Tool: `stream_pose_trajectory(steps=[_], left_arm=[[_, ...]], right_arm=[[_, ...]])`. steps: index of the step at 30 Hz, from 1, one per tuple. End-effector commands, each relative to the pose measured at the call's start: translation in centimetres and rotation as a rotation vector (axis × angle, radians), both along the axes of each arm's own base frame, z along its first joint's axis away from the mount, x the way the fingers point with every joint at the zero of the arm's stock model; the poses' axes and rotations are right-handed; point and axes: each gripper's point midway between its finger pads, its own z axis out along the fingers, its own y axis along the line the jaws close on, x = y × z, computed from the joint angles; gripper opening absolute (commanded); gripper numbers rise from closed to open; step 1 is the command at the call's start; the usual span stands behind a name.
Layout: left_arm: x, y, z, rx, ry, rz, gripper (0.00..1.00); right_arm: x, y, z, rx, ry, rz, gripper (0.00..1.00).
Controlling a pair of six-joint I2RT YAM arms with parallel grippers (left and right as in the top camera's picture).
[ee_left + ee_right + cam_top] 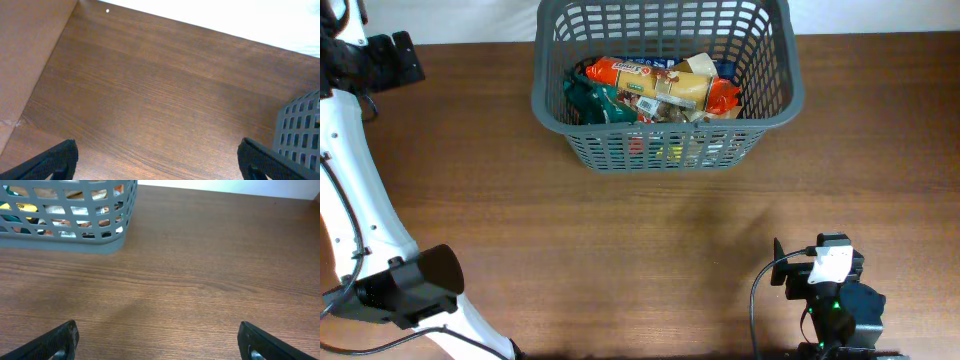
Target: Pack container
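The container [775, 95], a large dark grey lattice basket, stands at the table's far centre. Inside lie a long orange-red packet [660, 85], a green packet [595, 102] and other groceries, partly hidden by one another. My left gripper [157, 152] is open over bare wood, with a corner of the container [300, 130] off to its right. My right gripper [159, 332] is also open, empty, above the table. The container's slotted wall [65, 237] is well ahead of it, up and to the left. Neither gripper touches anything.
The left arm [360, 200] runs along the table's left side, its base at the near left. The right arm [830, 295] sits folded at the near right edge, cable looped beside it. Bare brown wood lies between both arms and the container.
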Motion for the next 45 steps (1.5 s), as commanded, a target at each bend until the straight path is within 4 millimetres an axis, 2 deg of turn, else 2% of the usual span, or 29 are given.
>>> stream_pose_trajectory(steps=[1,8,12,15,19,22,26,29,32,36,41,45], left_arm=[[-0.1,0.3,-0.2,-0.008,0.004,0.015,0.99],[-0.6,0.1,0.8,-0.001,-0.017,0.014,0.99],[-2.7,-0.9,2.1,0.003,-0.03,0.01,0.99],[-5.6,-2.7,2.3,-0.002,-0.015,-0.007,0.99],[-10.1,-5.6,1.3,0.01,-0.002,-0.041,0.99],[-11.1,-7.3,0.7,0.062,-0.08,-0.072,0.99],[-11.6,-11.4,-0.5,0.092,-0.24,-0.184,0.99],[-12.1,-14.0,-0.6,0.108,-0.402,-0.256,0.99],[-13.3,-15.3,-0.9,0.118,-0.541,-0.292,0.99],[-15.4,-15.7,-2.4,0.132,-0.681,-0.297,0.99],[-17.9,-15.6,-6.4,0.139,-0.73,-0.293,0.99],[-19.0,-15.6,-8.8,0.143,-0.764,-0.291,0.99]], right_arm=[[0.0,0.1,-0.1,0.013,-0.007,0.003,0.99],[0.0,0.1,-0.1,0.012,-0.007,0.003,0.99],[0.0,0.1,-0.1,0.012,-0.007,0.003,0.99],[0.0,0.1,-0.1,0.012,-0.007,0.003,0.99],[0.0,0.1,-0.1,0.012,-0.007,0.003,0.99],[0.0,0.1,-0.1,0.013,-0.007,0.003,0.99],[0.0,0.1,-0.1,0.013,-0.007,0.003,0.99],[0.0,0.1,-0.1,0.013,-0.007,0.002,0.99],[0.0,0.1,-0.1,0.013,-0.007,0.003,0.99],[0.0,0.1,-0.1,0.012,-0.007,0.003,0.99],[0.0,0.1,-0.1,0.012,-0.007,0.003,0.99],[0.0,0.1,-0.1,0.012,-0.008,0.003,0.99]])
